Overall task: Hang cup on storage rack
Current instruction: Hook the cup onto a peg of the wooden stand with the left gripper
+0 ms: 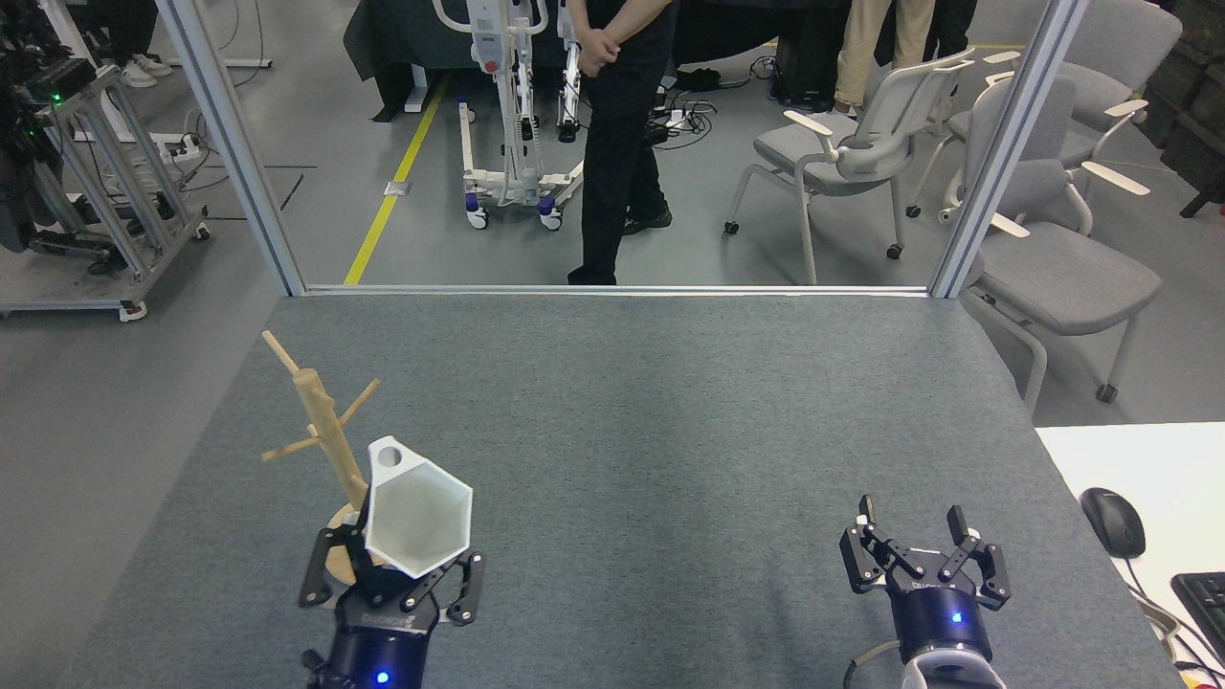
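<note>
A grey, felt-like carpeted surface (670,431) is filling the lower two thirds of the frame, bordered at its far edge by a pale metal rail and two slanting aluminium posts (230,144). Beyond it, a grey workshop floor is stretching away, with a yellow line (392,182) running diagonally in the upper left. A white wheeled lifting frame (507,124) is standing at upper centre, and a person in black trousers (617,163) is standing just right of it, hands clasped. Grey padded chairs with white armrests (861,144) are crowding the upper right, and a metal trolley (86,191) is sitting at the far left. At the lower right edge, a white desk is carrying a black computer mouse (1112,522) and the corner of a black keyboard (1201,603).

Pale lettering is showing on both pincer bodies, but it is too small to read.

The light wooden mug tree with slanted pegs and a round disc base (321,421) is standing at the lower left of the surface. The matte white faceted cup with a hexagonal rim (416,517) is being held in the air just right of the post, in front of the disc base and hiding part of it, its opening facing the camera and its loop handle pointing up near the post. The left pincer (392,584) is clenching the cup from below, black fingers (464,588) flanking it. The right pincer (921,560) is hovering at the lower right, well apart from the cup, its fingers spread and holding nothing.
</note>
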